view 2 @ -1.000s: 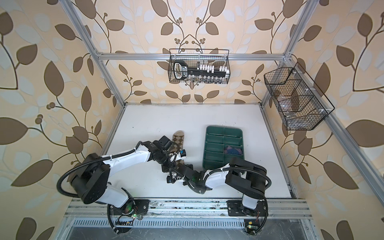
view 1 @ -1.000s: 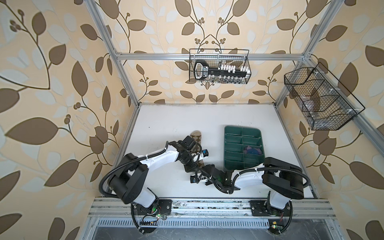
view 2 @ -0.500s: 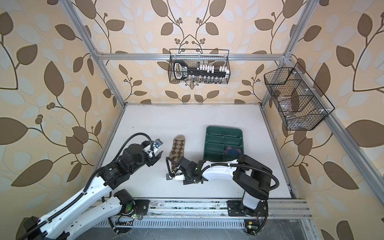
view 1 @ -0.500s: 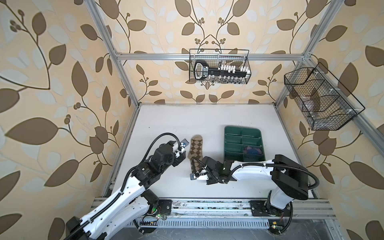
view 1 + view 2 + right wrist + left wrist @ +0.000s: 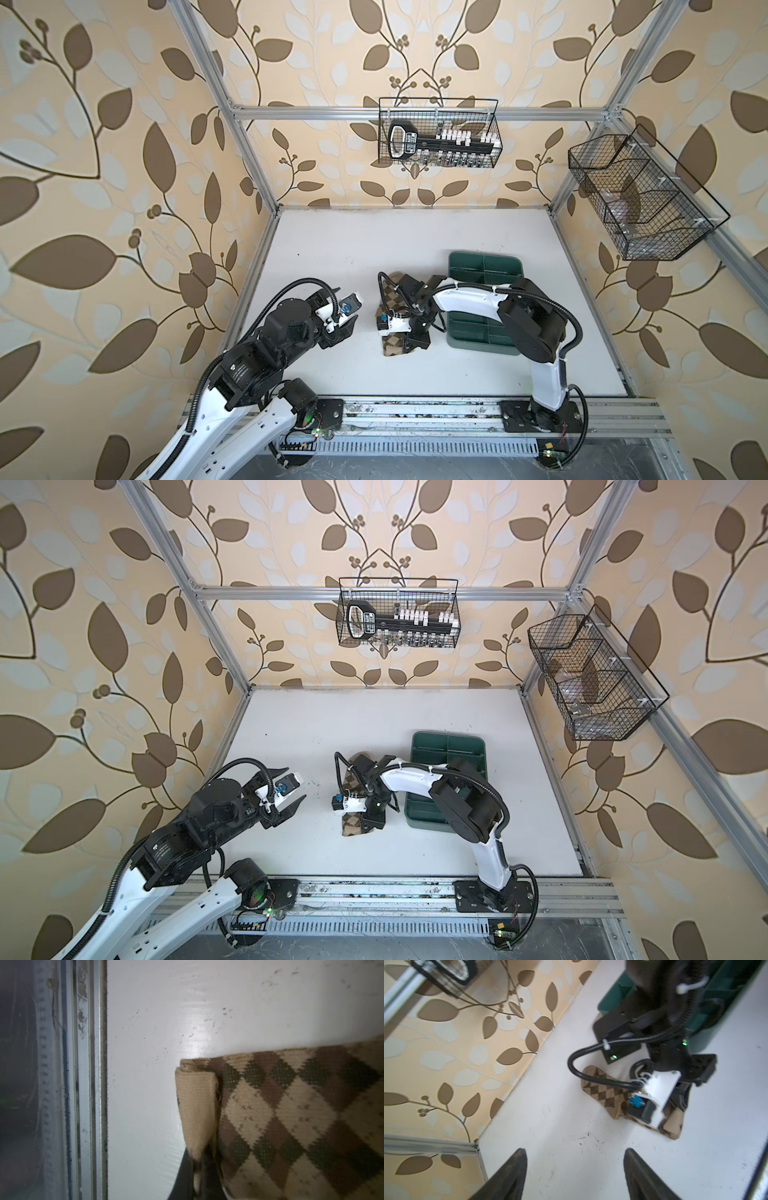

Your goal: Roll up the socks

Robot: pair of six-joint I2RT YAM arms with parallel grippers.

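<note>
One tan argyle sock [image 5: 390, 296] lies flat on white table [image 5: 353, 249], just beside green tray [image 5: 484, 266], near end folded over. R gripper [image 5: 196, 1169] is clamped tight on that fold, low at table. L gripper [image 5: 575, 1153] has jaws wide, empty. Vs 1 s ago: L was at sock, now pulled back; sock well off to its right.

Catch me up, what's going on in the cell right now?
Sock rolling, early stage. The right gripper is shut on the near end of the tan argyle sock, where the fabric is turned over into a first fold. The rest of the sock lies flat on the white table beside the green tray. The left gripper is open and empty, hovering off to the left, apart from the sock. I can't make out a second sock in these views.
</note>
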